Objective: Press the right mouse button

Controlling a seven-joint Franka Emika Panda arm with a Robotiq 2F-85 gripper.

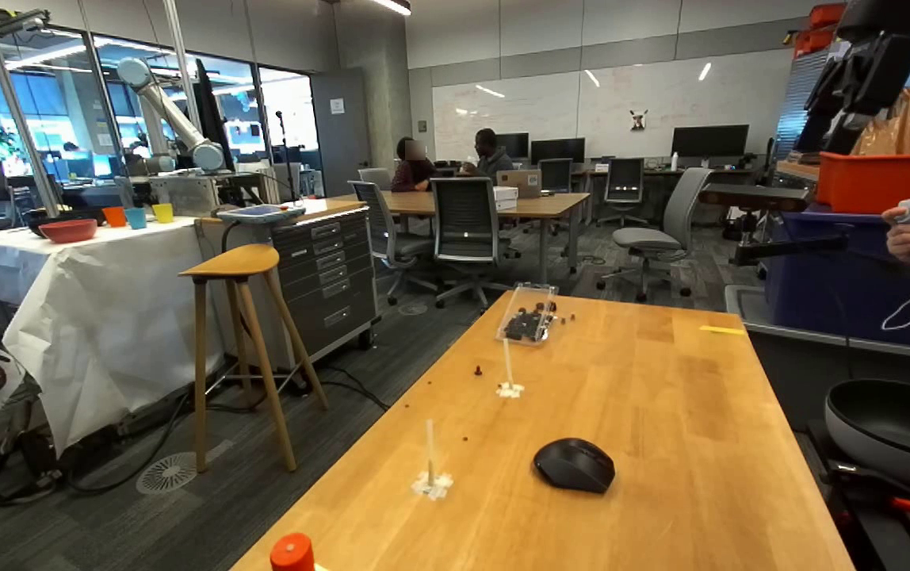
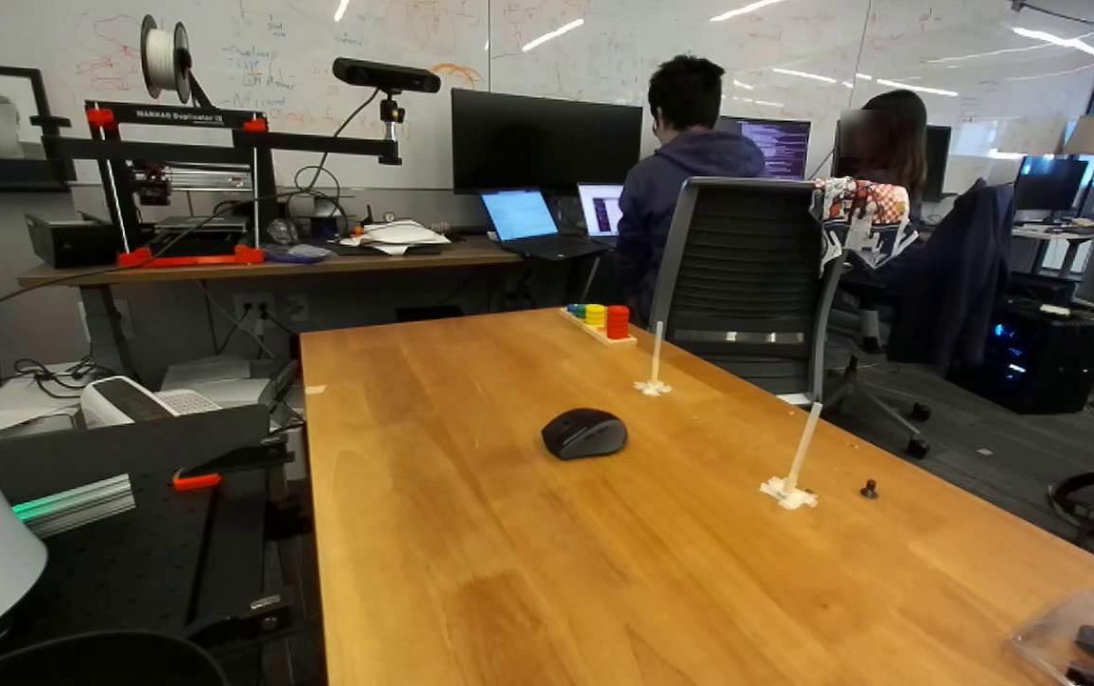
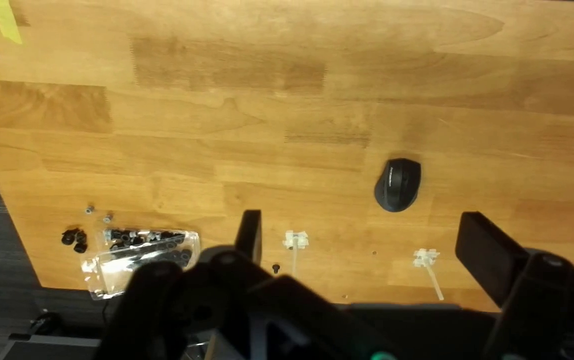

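Note:
A black, rounded computer mouse (image 3: 396, 192) lies on the wooden table. It also shows in both exterior views (image 1: 574, 465) (image 2: 585, 433). Its right button (image 3: 413, 172) seems to be the upper right part in the wrist view, beside what looks like a small dark wheel. My gripper (image 3: 362, 225) is wide open, with nothing between its fingers. In the wrist view the mouse lies above the gap between the fingertips, nearer the right finger. In an exterior view the gripper (image 1: 843, 95) hangs high at the upper right, well above the table and apart from the mouse.
Two thin pegs (image 3: 294, 240) (image 3: 426, 257) taped to the table stand near the mouse. A clear tray (image 3: 194, 245) of small dark parts sits at a table corner. A small dark piece (image 3: 276, 268) lies by a peg. A colourful ring toy (image 2: 597, 327) stands at the table's end.

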